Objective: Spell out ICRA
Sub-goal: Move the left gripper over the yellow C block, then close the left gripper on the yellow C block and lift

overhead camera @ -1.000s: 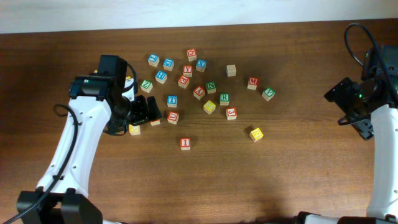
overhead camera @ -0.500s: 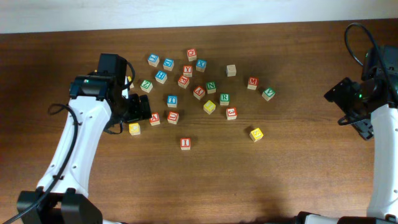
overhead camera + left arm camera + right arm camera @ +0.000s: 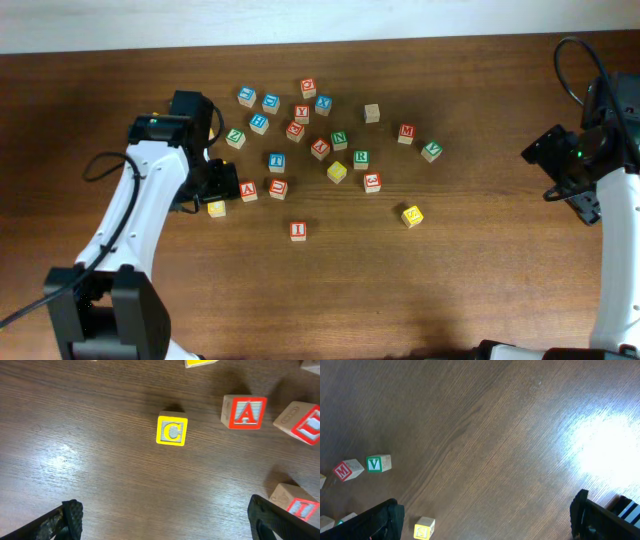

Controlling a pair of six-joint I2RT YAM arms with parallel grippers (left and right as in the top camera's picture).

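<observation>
Left claw (image 3: 164, 506) hangs spread wide just by the C (image 3: 172, 430), holding nothing; the right claw (image 3: 485, 510) is spread too, far from the C. The A (image 3: 244, 411) sits just beside the C, the I (image 3: 298, 231) near, the R (image 3: 361, 158) well apart. I think the C is a light, hard wood cube that will not squash, so pinch two flat sides across the middle.

Overhead looks down at a slant on most of the table (image 3: 480, 280). Left wrist hangs close above the C cube (image 3: 172, 431), seen overhead too; right wrist faces down well right of it.
</observation>
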